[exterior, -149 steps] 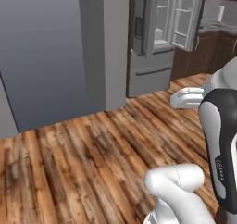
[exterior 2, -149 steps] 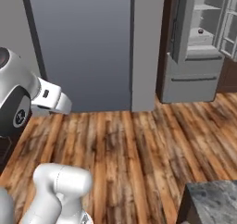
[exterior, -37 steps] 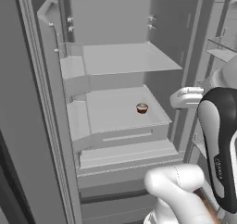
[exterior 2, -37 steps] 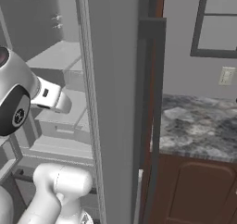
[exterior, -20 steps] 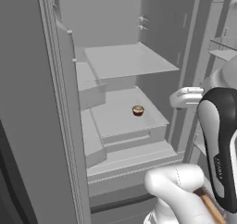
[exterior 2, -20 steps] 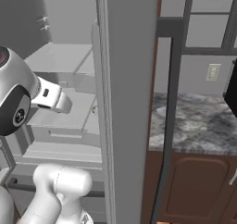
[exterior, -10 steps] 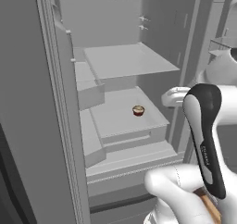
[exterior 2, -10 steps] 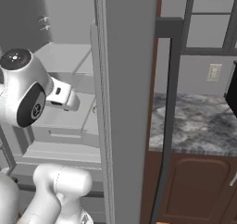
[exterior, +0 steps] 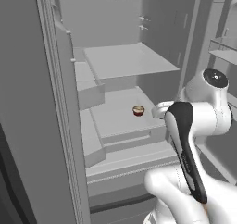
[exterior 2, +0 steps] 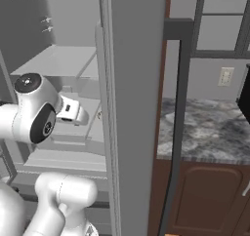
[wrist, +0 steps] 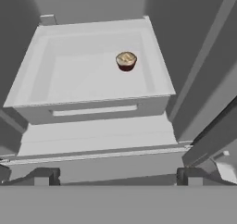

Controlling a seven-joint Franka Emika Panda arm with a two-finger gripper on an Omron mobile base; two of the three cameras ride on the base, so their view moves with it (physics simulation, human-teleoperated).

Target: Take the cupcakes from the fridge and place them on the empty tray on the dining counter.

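One tan-topped cupcake in a dark wrapper sits alone on a pale grey shelf inside the open fridge, toward the shelf's right side as the hand view shows it. Both dark finger tips of the gripper stand spread as wide as they go, holding nothing and touching nothing, well short of the cupcake and in front of the shelf's front edge.
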